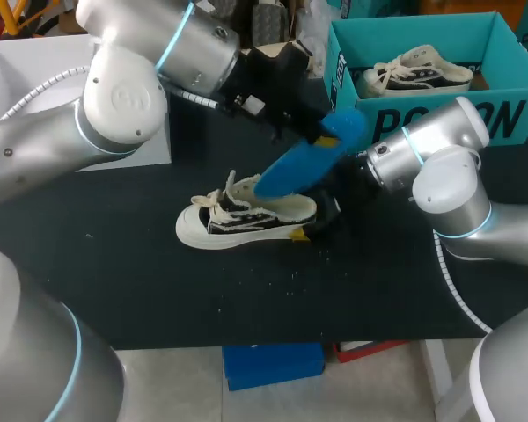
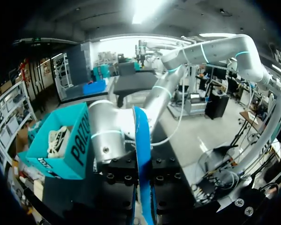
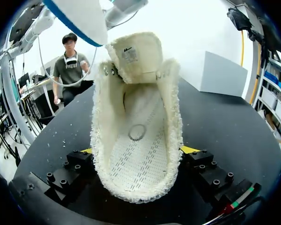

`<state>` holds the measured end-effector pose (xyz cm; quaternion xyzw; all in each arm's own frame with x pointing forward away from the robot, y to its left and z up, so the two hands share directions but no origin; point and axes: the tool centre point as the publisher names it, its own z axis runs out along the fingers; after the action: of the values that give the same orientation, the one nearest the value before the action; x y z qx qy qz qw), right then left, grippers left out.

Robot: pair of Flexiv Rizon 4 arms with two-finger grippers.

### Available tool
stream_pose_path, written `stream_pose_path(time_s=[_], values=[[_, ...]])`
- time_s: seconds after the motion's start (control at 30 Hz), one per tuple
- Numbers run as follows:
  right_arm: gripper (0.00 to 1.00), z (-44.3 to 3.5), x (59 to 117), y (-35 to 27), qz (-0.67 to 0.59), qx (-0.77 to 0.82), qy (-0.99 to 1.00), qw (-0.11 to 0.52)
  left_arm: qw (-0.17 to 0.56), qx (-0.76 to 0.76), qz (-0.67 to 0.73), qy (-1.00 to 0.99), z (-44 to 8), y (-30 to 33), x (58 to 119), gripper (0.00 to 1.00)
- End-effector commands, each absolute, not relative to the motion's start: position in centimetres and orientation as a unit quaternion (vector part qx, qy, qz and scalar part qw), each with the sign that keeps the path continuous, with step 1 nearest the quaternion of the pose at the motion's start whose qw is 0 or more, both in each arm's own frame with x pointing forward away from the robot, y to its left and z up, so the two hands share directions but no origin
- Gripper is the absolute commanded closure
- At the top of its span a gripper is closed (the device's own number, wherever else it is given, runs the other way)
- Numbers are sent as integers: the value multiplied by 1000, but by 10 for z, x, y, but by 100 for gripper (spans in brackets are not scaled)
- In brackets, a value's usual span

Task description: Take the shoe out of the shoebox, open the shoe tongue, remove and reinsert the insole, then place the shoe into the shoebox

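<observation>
Sneakers number two: one sneaker (image 1: 246, 215) stands on the black counter (image 1: 158, 281); a second sneaker (image 1: 418, 72) lies in a teal shoebox (image 1: 440, 114), whose wall bears large dark lettering. The right end effector (image 3: 138, 150) clamps the first sneaker's heel from both sides. The left end effector (image 2: 143, 187), raised above it, pinches one blue insole (image 1: 304, 163).

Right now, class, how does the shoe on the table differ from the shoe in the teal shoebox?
The table shoe stands on the black table, heel clamped by the right gripper; the boxed shoe lies untouched in the shoebox. The table shoe gapes open, the blue insole held above it by the left gripper; the boxed shoe looks closed. Both are dark-and-cream sneakers, white-soled.
</observation>
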<state>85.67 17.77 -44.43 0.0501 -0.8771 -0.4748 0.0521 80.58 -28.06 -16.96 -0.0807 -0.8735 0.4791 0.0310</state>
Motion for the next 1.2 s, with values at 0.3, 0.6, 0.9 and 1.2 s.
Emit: stream_pose_path(time_s=[0.3, 0.6, 0.9, 1.2], values=[[100, -450, 856, 179, -474, 50, -878, 53, 33, -83, 488, -868, -173, -278, 808, 100], [100, -450, 856, 179, -474, 50, -878, 53, 89, 18, 591, -801, -150, -264, 787, 100], [100, -450, 856, 179, -474, 50, -878, 53, 104, 96, 682, -717, -111, -262, 771, 100], [100, -450, 856, 179, -474, 50, -878, 53, 93, 105, 731, -668, -78, -266, 760, 100]])
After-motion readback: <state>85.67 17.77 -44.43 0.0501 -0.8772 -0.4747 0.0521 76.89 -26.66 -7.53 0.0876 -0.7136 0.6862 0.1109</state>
